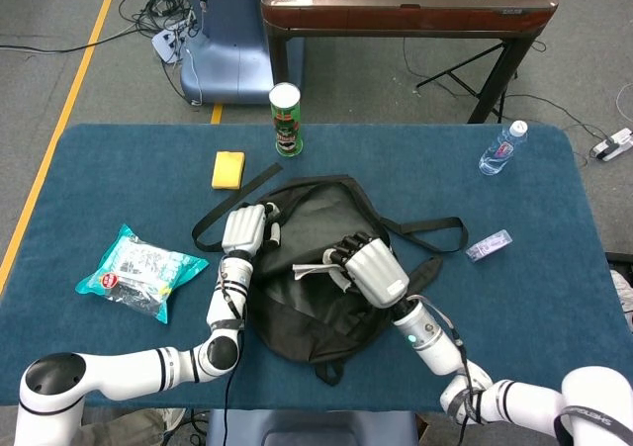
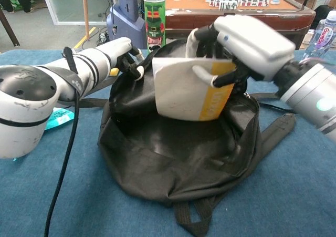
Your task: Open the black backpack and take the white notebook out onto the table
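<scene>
— Fingers (image 2: 202,75) of the right hand (image 2: 247,40) are clamped on the white notebook (image 2: 191,88), lifted above the black backpack (image 2: 173,153). And the left hand (image 2: 123,50)?

— It pinches the bag's rim at the far left, holding the mouth open.

— How far along, then?

— Opening looks done; the notebook is out but not yet on the table (image 1: 524,268). It hangs below the right palm, cover facing near.

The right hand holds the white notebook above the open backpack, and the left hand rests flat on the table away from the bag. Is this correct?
Not quite. The chest view shows the left hand gripping the backpack's edge, not resting on the table. The right hand does hold the notebook above the open bag.
</scene>
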